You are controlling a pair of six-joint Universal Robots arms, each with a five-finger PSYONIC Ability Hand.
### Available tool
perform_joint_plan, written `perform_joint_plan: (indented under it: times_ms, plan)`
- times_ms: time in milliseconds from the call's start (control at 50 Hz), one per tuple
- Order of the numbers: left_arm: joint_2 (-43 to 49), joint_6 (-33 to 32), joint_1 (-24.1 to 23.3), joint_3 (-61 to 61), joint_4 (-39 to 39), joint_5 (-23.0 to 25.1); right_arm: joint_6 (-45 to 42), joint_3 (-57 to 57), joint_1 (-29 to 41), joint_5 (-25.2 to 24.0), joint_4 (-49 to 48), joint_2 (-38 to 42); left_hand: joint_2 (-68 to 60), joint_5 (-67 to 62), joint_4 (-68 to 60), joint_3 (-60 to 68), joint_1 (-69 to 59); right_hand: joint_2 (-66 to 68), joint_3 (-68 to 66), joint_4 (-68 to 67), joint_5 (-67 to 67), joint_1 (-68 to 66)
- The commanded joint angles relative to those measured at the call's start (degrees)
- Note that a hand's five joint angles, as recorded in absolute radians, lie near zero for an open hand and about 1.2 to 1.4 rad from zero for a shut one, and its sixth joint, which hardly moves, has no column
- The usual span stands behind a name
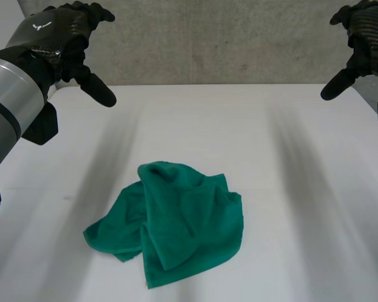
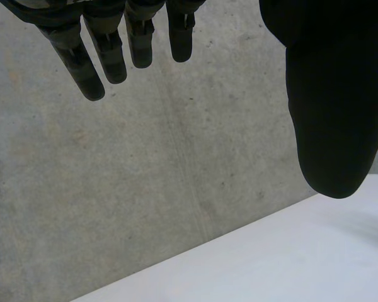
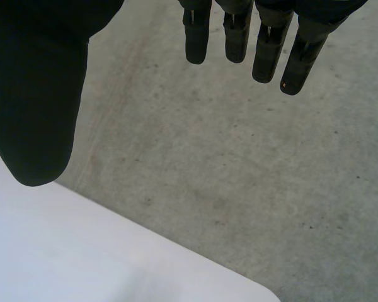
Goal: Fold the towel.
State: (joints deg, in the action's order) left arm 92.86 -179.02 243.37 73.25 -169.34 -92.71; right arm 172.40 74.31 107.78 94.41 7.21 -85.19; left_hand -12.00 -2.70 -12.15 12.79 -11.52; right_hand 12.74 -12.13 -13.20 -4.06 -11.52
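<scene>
Towel (image 1: 170, 220) lies crumpled on table (image 1: 271, 126), slightly wider left-to-right.

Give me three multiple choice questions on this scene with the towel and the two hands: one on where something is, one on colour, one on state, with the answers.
1. Where is the towel?
A) hanging off the table's edge
B) crumpled on the table, apart from both hands
C) on the floor

2. What colour is the towel?
A) white
B) green
C) red

3. How are the left hand and the right hand?
A) both open, holding nothing
B) both shut on cloth
C) one open, one a fist

Answers:
1 B: the head view shows it bunched on the white top, with the hands raised far from it.
2 B: the cloth is plainly green.
3 A: each wrist view shows straight, empty fingers.
</scene>
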Motion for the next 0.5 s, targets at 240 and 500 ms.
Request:
perform_joint_plan:
  times_ms: [240, 500]
  plan:
    - [11.9, -21.8, 0.26, 4.26, -0.82, 7.9, -14.03, 4.17, 8.76, -10.12, 15.82, 7.14, 1.78, 2.48, 1.93, -2.58, 1.31, -2.74, 2.13, 3.2, 4.06, 1.52]
    - [25.7, -25.67, 0.26, 4.44, -3.62, 9.92, -1.45, 21.67, 9.99, -11.44, -6.77, 13.21, 0.27, 0.97, 0.42, -1.07, -0.2, -2.74, 2.13, 3.2, 4.06, 1.52]
